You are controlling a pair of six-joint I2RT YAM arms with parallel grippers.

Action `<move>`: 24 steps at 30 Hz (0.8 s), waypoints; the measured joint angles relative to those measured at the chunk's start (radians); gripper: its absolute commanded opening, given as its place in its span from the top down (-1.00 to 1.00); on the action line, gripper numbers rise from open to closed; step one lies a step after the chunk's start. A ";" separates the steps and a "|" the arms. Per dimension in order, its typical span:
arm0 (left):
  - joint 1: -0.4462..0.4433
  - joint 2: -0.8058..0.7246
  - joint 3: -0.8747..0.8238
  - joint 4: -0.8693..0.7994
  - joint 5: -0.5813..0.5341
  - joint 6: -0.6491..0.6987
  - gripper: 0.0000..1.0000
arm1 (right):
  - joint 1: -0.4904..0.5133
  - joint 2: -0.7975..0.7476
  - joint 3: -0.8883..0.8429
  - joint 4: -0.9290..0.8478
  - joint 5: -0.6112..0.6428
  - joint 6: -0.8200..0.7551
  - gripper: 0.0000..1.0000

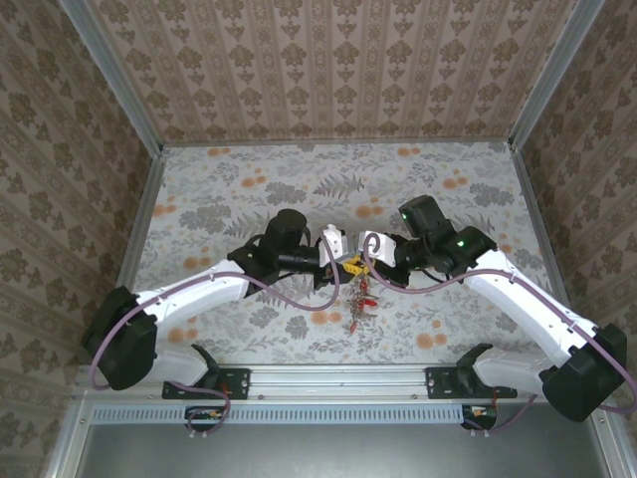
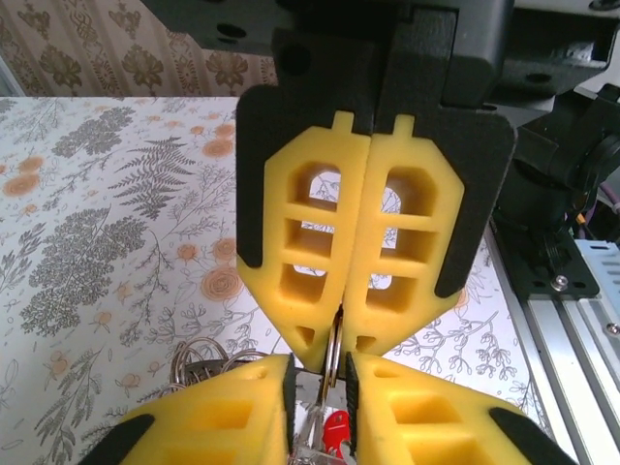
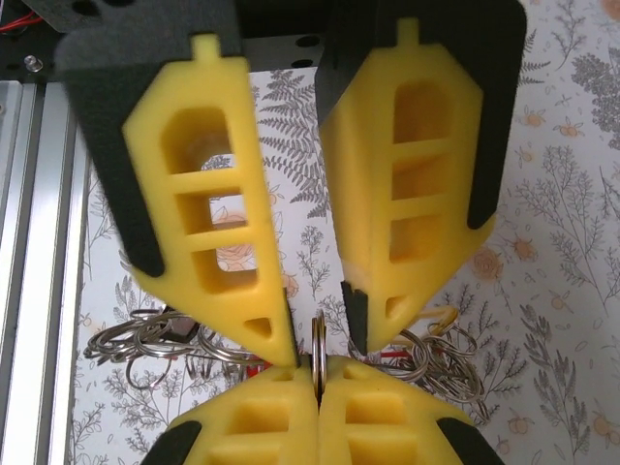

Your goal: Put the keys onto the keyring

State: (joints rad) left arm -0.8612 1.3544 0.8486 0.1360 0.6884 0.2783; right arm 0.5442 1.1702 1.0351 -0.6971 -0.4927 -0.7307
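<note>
Keyring (image 3: 317, 341) mostly out of sight

Keyring (image 3: 317, 334) hemmed in: left gripper (image 2: 318, 366) straddles it from its left w/ only a thin slot btwn fingers (image 3: 223, 242), right gripper (image 3: 317, 373) pinches it from its right. Keys (image 1: 360, 304) clutter the side twd the arm bases. Beyond keyring, twd back wall (image 1: 328, 70), table (image 1: 249, 184) is bare – wide way in. Arms (image 1: 518, 299) + cables (image 1: 318, 307) block both flanks.

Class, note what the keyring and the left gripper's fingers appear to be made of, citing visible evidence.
Keyring: probably steel; thin, silvery, glinting. Left gripper fingers: seemingly matte yellow plastic, moulded or printed, with hollow ribbed cells.
</note>
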 measured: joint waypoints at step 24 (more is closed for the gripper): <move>0.031 -0.012 -0.132 0.368 0.110 -0.129 1.00 | -0.142 -0.183 -0.102 0.153 -0.219 0.106 0.55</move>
State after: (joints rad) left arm -0.8303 1.3422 0.7170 0.5037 0.7982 0.1490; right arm 0.4019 0.9874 0.9333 -0.5442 -0.7113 -0.6243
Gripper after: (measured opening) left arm 0.046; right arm 0.229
